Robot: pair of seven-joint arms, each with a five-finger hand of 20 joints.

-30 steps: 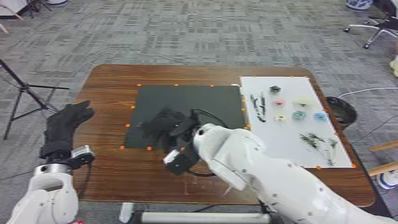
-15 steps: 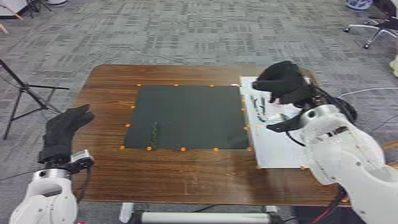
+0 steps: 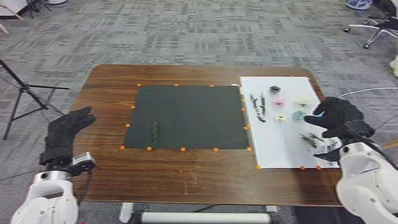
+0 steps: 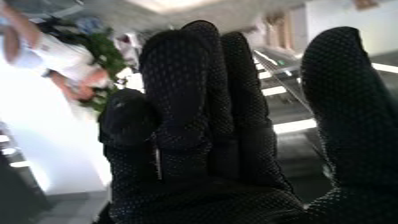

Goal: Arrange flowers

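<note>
While the right hand (image 3: 338, 114) hung at the bench's (image 3: 187, 182) right edge, small flowers (image 3: 279, 102) lay near it on a white sheet (image 3: 275, 155), and a thin green stem (image 3: 155, 134) lay toward the left edge. All were probably light, the petals soft, best pinched at their bases. The head view gave this layout; the right wrist view, mostly straight fingers (image 4: 182, 85), thumb (image 4: 342, 75) spread apart, nothing visible between.

There is one black mat (image 3: 191, 115) with one green stem (image 3: 155, 134) between its seven and eight o'clock, and, at three o'clock from it, one white sheet (image 3: 275, 150) bearing at least five flower heads (image 3: 278, 101) towards twelve.
</note>
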